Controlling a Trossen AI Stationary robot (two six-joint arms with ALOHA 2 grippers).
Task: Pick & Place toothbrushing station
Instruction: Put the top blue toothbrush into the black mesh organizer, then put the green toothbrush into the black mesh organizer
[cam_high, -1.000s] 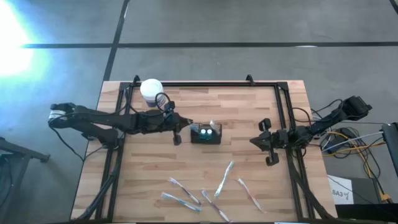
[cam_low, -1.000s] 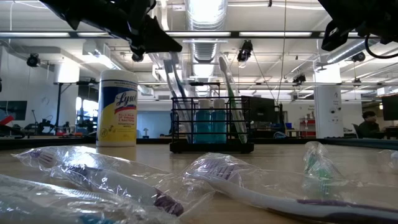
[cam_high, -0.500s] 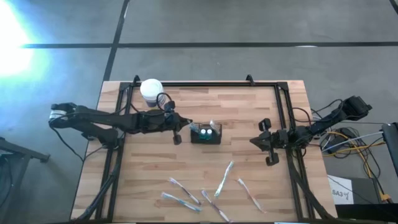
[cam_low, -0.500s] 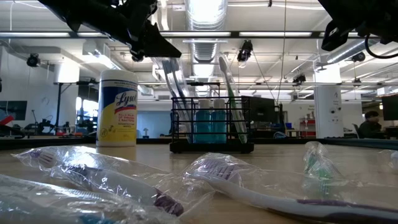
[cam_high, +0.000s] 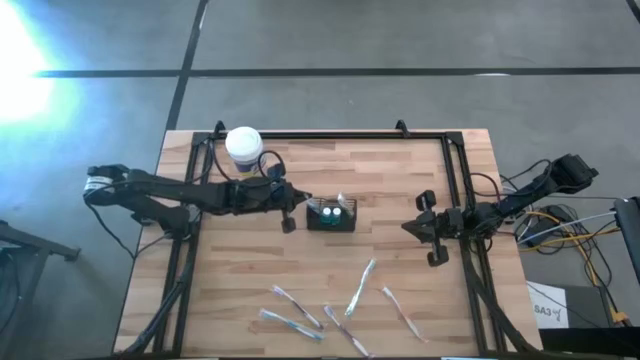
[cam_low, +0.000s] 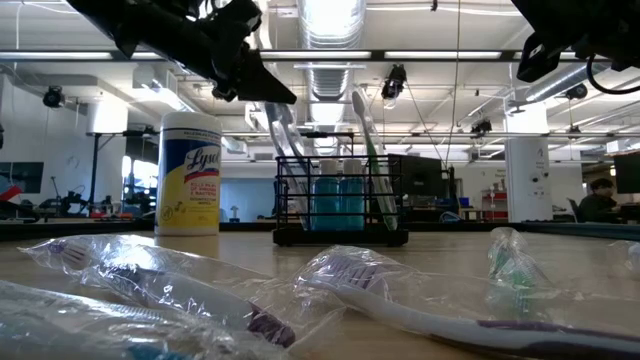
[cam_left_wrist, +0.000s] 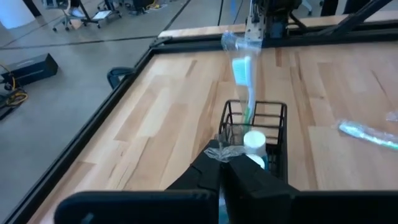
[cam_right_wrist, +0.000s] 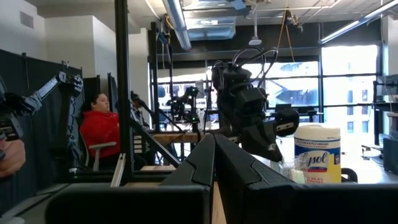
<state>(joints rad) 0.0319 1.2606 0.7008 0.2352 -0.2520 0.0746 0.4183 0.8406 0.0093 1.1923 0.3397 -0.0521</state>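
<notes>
The toothbrushing station (cam_high: 331, 215), a small black wire holder, stands upright on the wooden table (cam_high: 400, 170) at the centre of the high view. In the low view it sits mid-frame, with two teal bottles (cam_low: 338, 195) in its compartments and toothbrushes standing in it, among them a green-handled toothbrush (cam_low: 370, 150) leaning at its right side.

The left gripper (cam_high: 290, 203) is just left of the station in the high view, above table level. Its fingers are closed together; the left wrist view shows a scrap of clear wrapping at the fingertips (cam_left_wrist: 225, 155), but whether it is pinched cannot be told. Compared with a second ago, the left gripper is slightly lower, its tip still beside the station. In the low view the gripper sits slightly lower and tilted more steeply in the upper left. The station itself has not moved.

The right gripper (cam_high: 428, 228) hangs at the right side of the table, well apart from the station, fingers closed on nothing. It is unchanged.

The white-lidded wipes canister (cam_high: 243, 145) remains at the upper left of the table. Several wrapped toothbrushes (cam_high: 340, 305) lie along the lower middle, in the same places as before.
</notes>
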